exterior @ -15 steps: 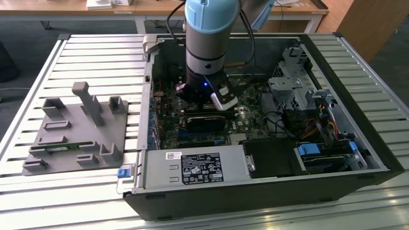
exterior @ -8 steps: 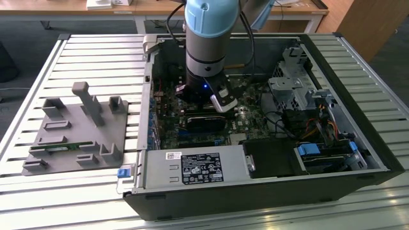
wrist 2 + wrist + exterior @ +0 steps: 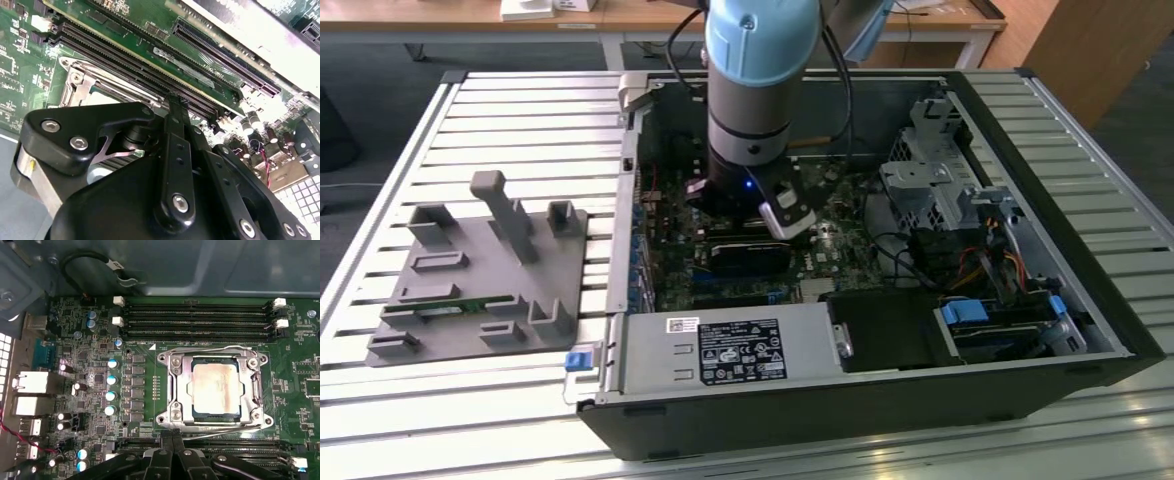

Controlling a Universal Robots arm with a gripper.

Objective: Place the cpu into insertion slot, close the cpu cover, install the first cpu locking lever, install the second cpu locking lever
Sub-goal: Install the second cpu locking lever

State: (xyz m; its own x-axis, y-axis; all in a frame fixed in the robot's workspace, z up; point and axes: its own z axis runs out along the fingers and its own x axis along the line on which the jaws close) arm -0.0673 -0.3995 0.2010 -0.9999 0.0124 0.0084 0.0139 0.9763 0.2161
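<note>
We record the cpu (image 3: 216,388) seated in the insertion slot (image 3: 176,390), the cpu cover (image 3: 214,353) closed over it. Gripper (image 3: 172,434) beside the socket's edge, its jaws together.

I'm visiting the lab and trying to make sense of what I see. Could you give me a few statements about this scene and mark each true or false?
1. The cpu already sits in the insertion slot. True.
2. The cpu cover stands wide open, tipped away from the chip. False: in the first wrist view it lies flat, framing the chip.
3. The end effector carries the cpu in the air. False: its tips sit at the socket's edge, beside the memory slots; the chip is seated.
4. A grey holder plate lies on the slatted table, outside the computer case. True.
5. The arm reaches down into the open case. True.
</note>
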